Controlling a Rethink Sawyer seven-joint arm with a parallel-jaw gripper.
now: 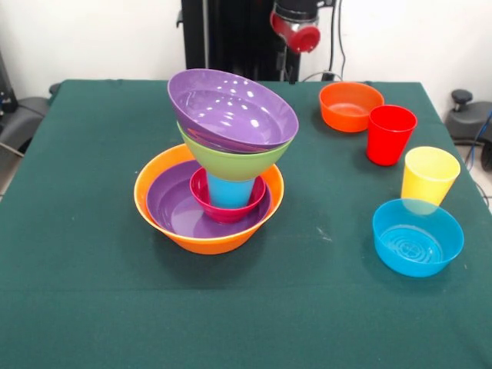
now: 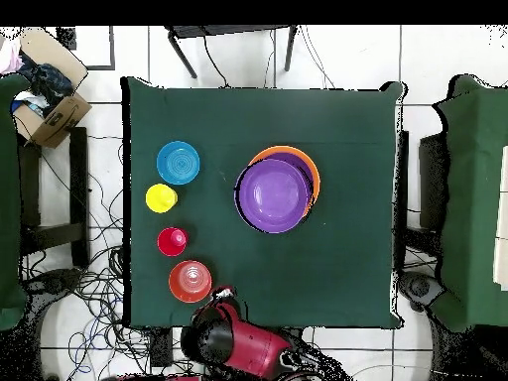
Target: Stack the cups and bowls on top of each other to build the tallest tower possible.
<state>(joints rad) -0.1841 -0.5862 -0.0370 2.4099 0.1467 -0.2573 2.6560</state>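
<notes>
Centrally on the green worktop [image 1: 92, 254] stands the tower [image 1: 219, 165]: a large orange bowl [image 1: 157, 201] holding a purple bowl [image 1: 173, 207], a small pink-red bowl [image 1: 223, 211] and a blue cup [image 1: 229, 191], topped by a lime bowl [image 1: 231, 160] and a tilted purple bowl [image 1: 231, 109]. The claw [image 1: 296, 31] is drawn back at the far edge, holding nothing; I cannot tell how open it is.

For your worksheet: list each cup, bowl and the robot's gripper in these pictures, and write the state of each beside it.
Large orange plastic bowl: upright, tower base.
Lower purple bowl: nested inside it.
Small pink-red bowl: nested, holding blue cup.
Lime green bowl: on the cup.
Top purple bowl: tilted.
Small orange bowl, red cup, yellow cup, blue bowl: upright, unstacked.
Gripper: raised; empty, open or closed state unclear.
</notes>
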